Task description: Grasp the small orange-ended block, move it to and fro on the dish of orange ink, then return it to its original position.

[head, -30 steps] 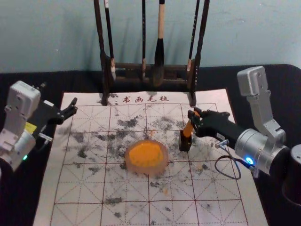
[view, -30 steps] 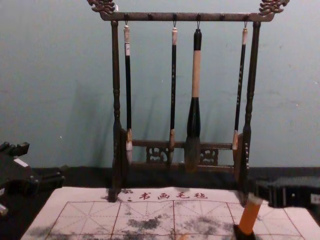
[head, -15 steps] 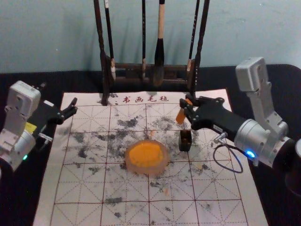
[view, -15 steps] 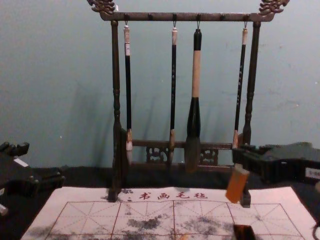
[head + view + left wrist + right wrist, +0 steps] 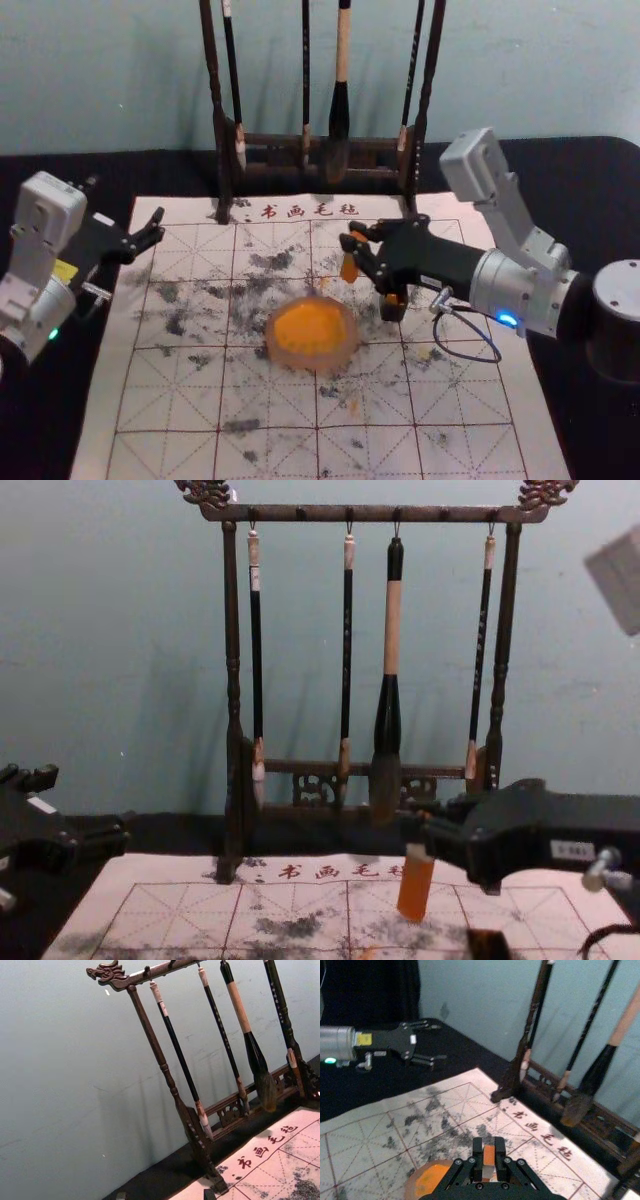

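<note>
My right gripper [image 5: 358,247] is shut on the orange-ended block [image 5: 350,265], holding it above the mat behind and slightly right of the dish of orange ink [image 5: 308,333]. In the right wrist view the block [image 5: 489,1156] is pinched between the fingertips of the right gripper [image 5: 489,1152], with the ink dish [image 5: 431,1180] to the left. The chest view shows the block [image 5: 415,885] hanging orange end down, clear of the mat. A small dark holder [image 5: 393,307] stands right of the dish, partly under the right gripper. Over the mat's far left edge, my left gripper [image 5: 152,232] is parked open.
A dark wooden rack [image 5: 222,150] with several hanging brushes stands at the mat's back edge, close behind the right gripper. The ink-spotted white mat [image 5: 270,450] spreads over the black table, its near part lying in front of the dish.
The right gripper has lifted the block out of the dark holder and carried it left, to above the area behind the dish. The left arm has stayed still.
</note>
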